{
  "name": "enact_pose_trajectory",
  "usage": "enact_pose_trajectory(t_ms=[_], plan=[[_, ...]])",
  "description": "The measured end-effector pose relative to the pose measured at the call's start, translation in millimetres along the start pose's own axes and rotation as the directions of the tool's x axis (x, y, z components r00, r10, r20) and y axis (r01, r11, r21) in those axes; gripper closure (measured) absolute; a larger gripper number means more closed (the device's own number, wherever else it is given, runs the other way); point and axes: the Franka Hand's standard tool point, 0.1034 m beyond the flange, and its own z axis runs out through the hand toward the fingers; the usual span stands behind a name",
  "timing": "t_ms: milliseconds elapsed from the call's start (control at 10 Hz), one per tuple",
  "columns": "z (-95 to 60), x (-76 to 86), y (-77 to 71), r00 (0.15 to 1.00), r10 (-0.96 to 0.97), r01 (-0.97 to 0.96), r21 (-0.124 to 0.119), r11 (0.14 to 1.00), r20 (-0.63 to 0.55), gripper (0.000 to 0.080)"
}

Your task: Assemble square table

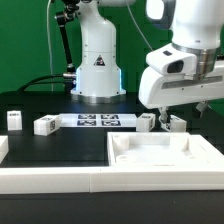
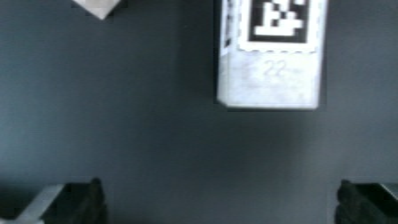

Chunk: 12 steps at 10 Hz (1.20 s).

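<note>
My gripper (image 1: pixel 178 110) hangs low over the black table (image 1: pixel 60 140) at the right side of the exterior view. My jaws are wide open and hold nothing. In the wrist view my two fingers (image 2: pixel 71 200) show as dark tips with only bare table between them.

The square table top (image 1: pixel 165 155) lies flat at the lower right of the exterior view, rim up, just in front of me. Its front side runs along the white rail (image 1: pixel 50 182) at the bottom of the frame.

Four small white legs sit on the table. The first leg (image 1: pixel 14 120) is at the far left, and the second leg (image 1: pixel 45 125) is near it. The third leg (image 1: pixel 147 121) and the fourth leg (image 1: pixel 178 123) sit right under my hand, just behind the top's back rim and close to my fingers. Between the two pairs lies the marker board (image 1: pixel 97 121), a flat strip running left to right.

In the wrist view one leg (image 2: pixel 272 60) lies flat on the table. Its long side points straight away from my fingers, and its tag (image 2: pixel 281 18) is at the far end. It is ahead of my fingers, not between them, and nearer to one finger than the other. I cannot tell which of the two close legs it is. A white corner (image 2: pixel 98 8) of some other piece peeks in too.

My base (image 1: pixel 95 65) stands at the upper middle of the exterior view.
</note>
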Motion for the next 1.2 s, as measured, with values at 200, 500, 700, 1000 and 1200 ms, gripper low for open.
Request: enact_pose_trajectory(t_ms=[200,500,700,1000,1200], plan=[[1.1,4.6,-2.6,0.995,-0.005,0.004,0.005,1.000,0.096,0.0151],[9.0,-0.4,-2.4,0.963,-0.007,0.002,0.017,1.000,0.268,0.0151],[12.6,-8.0,-5.0,0.914,-0.015,0.006,0.024,1.000,0.406,0.0151],[18.5,-12.0,-7.5,0.827,-0.027,0.007,0.038,0.999,0.561,0.0151],[25.3,-9.0,-8.2,0.780,-0.034,0.006,0.047,0.999,0.625,0.0151]])
